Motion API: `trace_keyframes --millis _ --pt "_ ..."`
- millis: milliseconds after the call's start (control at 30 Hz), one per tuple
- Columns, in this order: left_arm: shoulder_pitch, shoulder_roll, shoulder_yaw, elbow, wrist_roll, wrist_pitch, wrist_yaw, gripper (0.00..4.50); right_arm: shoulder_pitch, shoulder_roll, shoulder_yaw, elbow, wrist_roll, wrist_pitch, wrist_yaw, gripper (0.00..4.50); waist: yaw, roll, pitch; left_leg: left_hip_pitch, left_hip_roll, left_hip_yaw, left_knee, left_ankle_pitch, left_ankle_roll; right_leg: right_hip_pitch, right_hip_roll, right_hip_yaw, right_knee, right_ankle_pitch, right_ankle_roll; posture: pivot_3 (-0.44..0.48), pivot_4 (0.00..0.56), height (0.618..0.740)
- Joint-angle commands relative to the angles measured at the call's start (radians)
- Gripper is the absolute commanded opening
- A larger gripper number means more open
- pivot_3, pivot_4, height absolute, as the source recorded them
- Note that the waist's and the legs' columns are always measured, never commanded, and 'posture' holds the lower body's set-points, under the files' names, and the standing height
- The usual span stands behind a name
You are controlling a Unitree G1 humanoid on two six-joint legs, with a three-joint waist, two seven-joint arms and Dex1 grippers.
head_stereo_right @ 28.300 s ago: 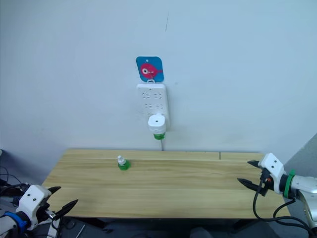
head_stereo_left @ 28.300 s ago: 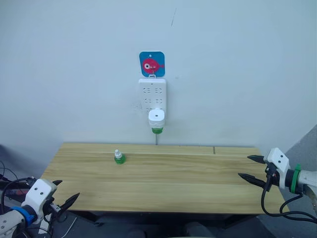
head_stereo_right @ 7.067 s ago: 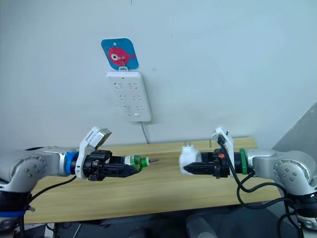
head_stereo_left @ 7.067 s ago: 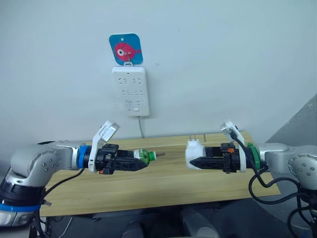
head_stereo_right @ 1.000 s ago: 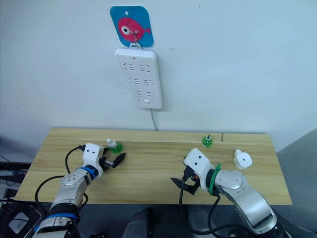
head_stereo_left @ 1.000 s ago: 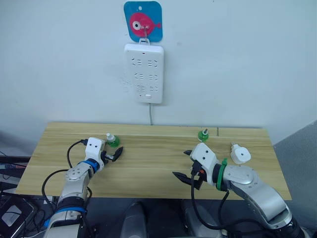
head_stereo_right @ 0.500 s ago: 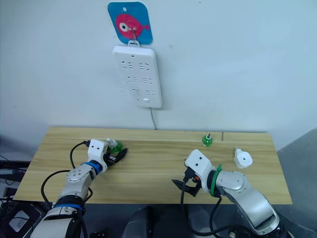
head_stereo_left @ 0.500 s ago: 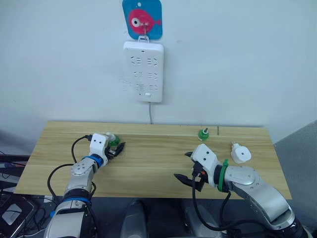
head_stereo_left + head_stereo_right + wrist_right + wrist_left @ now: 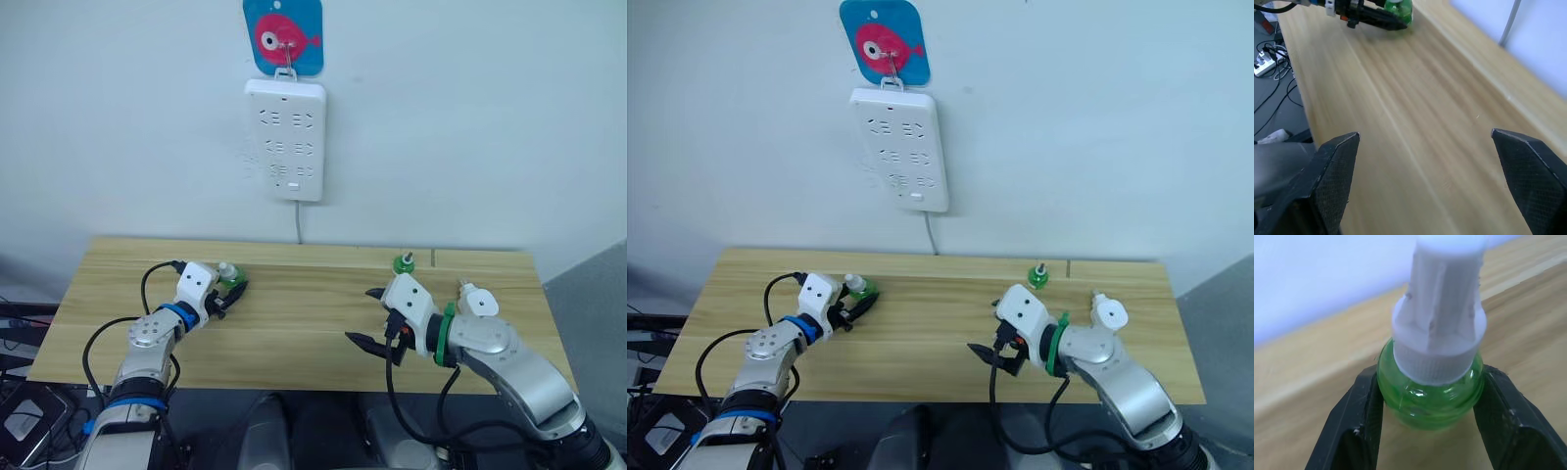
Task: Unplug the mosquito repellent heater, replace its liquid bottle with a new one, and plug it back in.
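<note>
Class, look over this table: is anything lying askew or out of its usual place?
Yes. The heater lies unplugged near the table's right end, bottle-less; the wick bottle stands apart behind it.

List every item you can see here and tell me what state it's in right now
Heater: unplugged, lying on the table, no bottle in it.
Old bottle: upright on the table near the back edge, wick bare, uncapped.
New bottle: capped, upright, between the left gripper's fingers.
Power strip: hanging on the wall, nothing plugged in.
Right gripper: open, empty, over the table.
</note>
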Motion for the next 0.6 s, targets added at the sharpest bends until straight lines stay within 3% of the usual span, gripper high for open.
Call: trace_keyframes --millis 33,233,400,600 --pt "0.061 0.044 -0.073 -0.335 -0.094 0.154 -0.168 2.22 -0.047 0.008 -0.035 -0.037 0.081 0.003 0.053 4.50 0.000 0.000 -0.001 -0.002 0.000 0.000 0.000 0.001 -0.001 -0.002 0.000 -0.001 0.001 0.000 -0.001 -0.137 0.194 0.740" --pt "0.062 0.133 -0.197 -0.701 -0.215 0.474 -0.364 2.22 -0.198 0.053 -0.036 -0.006 0.167 0.083 0.068 4.50 -0.008 0.000 -0.008 -0.004 0.000 -0.003 0.001 0.001 -0.002 -0.003 0.000 -0.003 0.002 0.002 -0.003 -0.147 0.141 0.740" --pt "-0.013 0.169 -0.233 -0.769 -0.252 0.598 -0.431 2.22 -0.295 0.094 -0.010 0.055 0.195 0.118 0.079 4.50 -0.026 -0.001 -0.031 -0.004 -0.003 -0.006 0.001 0.002 -0.002 -0.003 0.000 -0.007 0.003 0.002 -0.004 -0.153 0.104 0.740" --pt "-0.074 0.184 -0.255 -0.753 -0.238 0.605 -0.485 2.22 -0.361 0.145 0.005 0.103 0.250 0.161 0.100 4.50 -0.048 0.000 -0.062 -0.005 -0.003 -0.009 0.000 0.002 -0.003 -0.004 0.000 -0.011 0.003 0.002 -0.004 -0.157 0.075 0.740"
